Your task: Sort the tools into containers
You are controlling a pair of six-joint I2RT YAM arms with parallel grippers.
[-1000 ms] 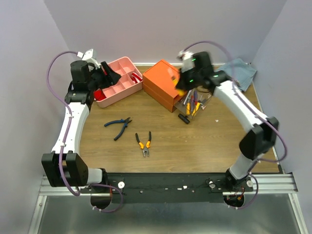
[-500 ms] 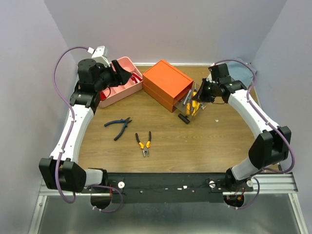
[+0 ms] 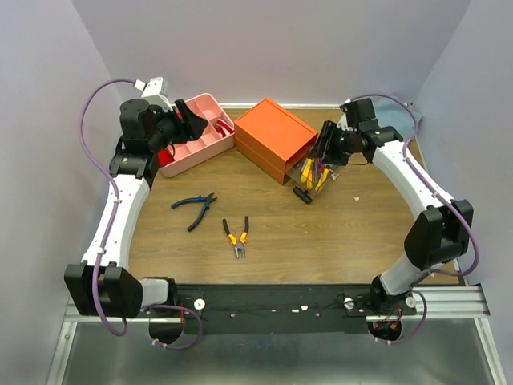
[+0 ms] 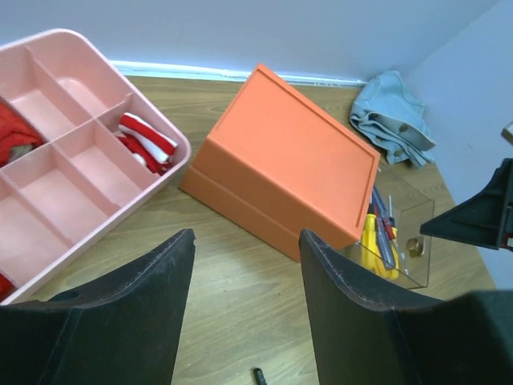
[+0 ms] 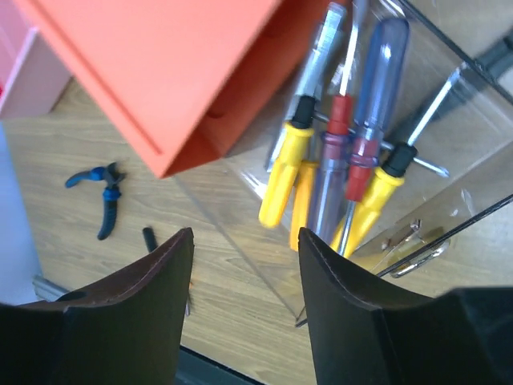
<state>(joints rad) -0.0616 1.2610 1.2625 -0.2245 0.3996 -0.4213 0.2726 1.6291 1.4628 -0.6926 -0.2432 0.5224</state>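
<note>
The right gripper (image 5: 245, 241), shut a second ago as it carried something yellow above the orange box (image 3: 272, 131), now hangs with jaws apart and empty over the pulled-out clear drawer (image 3: 322, 171), where the screwdrivers (image 5: 282, 180) lie together; that tool looks delivered. The left gripper (image 4: 247, 241), jaws also apart and empty, hovers beside the pink tray (image 4: 178, 152). Blue-handled pliers (image 3: 195, 208) and orange-handled pliers (image 3: 236, 235) lie unsorted on the table (image 3: 345, 233)

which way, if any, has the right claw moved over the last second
Yes. The right claw has shifted right, off the corner of the orange box, and now hangs over its clear drawer.
</note>
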